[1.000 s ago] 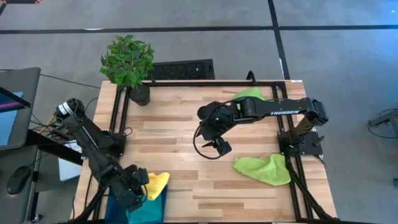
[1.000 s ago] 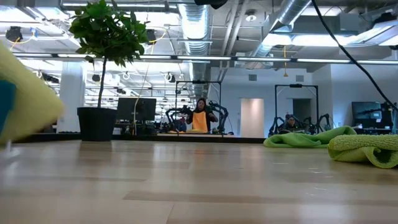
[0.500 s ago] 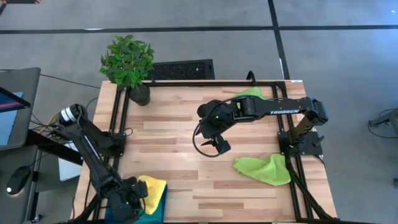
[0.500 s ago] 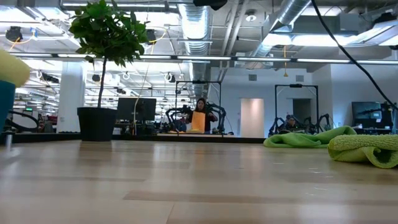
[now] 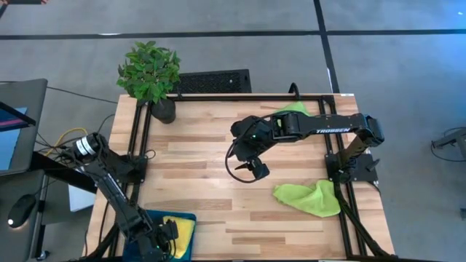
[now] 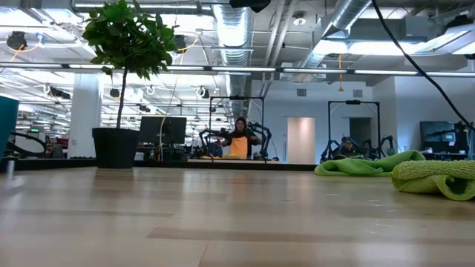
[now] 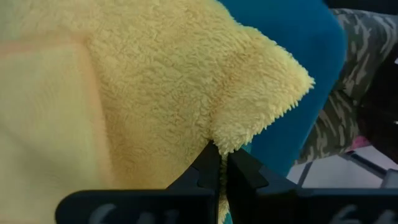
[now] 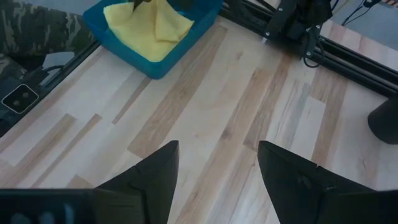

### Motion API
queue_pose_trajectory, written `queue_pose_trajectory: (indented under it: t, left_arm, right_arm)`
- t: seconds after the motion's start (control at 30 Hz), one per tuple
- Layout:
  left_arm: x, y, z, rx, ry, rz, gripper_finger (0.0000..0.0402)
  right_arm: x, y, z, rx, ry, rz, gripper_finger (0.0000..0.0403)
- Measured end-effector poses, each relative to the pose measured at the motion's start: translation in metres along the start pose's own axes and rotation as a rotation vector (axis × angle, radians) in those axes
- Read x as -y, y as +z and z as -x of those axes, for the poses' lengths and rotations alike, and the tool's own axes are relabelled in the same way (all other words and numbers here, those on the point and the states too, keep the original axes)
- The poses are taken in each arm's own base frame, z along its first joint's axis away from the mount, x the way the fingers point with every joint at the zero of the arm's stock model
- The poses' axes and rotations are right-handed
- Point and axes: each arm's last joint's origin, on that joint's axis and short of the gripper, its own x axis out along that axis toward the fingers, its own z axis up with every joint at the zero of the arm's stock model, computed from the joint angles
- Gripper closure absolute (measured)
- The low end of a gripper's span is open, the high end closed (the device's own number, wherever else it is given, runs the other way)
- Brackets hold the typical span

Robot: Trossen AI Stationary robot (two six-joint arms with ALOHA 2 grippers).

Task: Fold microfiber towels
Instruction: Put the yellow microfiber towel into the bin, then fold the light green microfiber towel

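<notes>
A yellow microfiber towel [image 5: 180, 230] lies in a teal tray [image 5: 191, 217] at the table's near left corner, and my left gripper [image 5: 164, 237] is shut on it. The right wrist view shows the same yellow towel [image 8: 149, 28] spread in the tray [image 8: 186, 43]. My right gripper [image 5: 253, 169] hangs open over the table's middle, holding nothing. One lime green towel [image 5: 309, 196] lies crumpled on the table near the right edge. Another lime green towel [image 5: 294, 110] lies at the far right, partly under the right arm. My left gripper pinches the yellow towel between its two fingers at a bunched edge [image 7: 229, 140] close to a corner [image 7: 298, 81]. The fingers come slanting down from above. The towel rests on the tray below them, slack; one layer or several, I cannot tell.
A potted plant [image 5: 151, 75] stands at the far left corner. Black frame rails [image 5: 140, 138] run along the table's left, far and right sides. In the low view both green towels [image 6: 434, 178] lie at the right, with bare wood [image 6: 223, 215] across the middle.
My left gripper has gone down and toward the table's near edge, staying shut on the yellow towel. The towel, which hung bunched above the tray, now lies inside it. It has dropped out of the low view.
</notes>
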Motion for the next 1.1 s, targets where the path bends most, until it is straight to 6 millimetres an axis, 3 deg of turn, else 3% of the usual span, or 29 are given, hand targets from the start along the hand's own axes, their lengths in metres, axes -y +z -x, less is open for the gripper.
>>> queue_pose_trajectory:
  t: [0.27,0.63,0.83,1.1]
  left_arm:
    - [-0.001,0.002,0.0,0.013,0.003,0.016,0.0394]
    - [-0.001,0.002,0.0,0.004,0.005,-0.014,0.0282]
    - [-0.001,-0.002,0.003,-0.096,-0.008,0.036,0.0257]
    - [-0.006,0.011,0.033,0.078,0.0,0.038,0.0255]
  right_arm:
    - [0.0,0.0,0.0,0.003,-0.001,0.001,0.0159]
    - [0.0,0.0,0.0,0.002,-0.002,0.001,0.0159]
    - [0.001,-0.001,0.0,-0.003,-0.001,0.015,0.0159]
    - [0.011,-0.015,0.005,-0.113,-0.06,-0.027,0.0159]
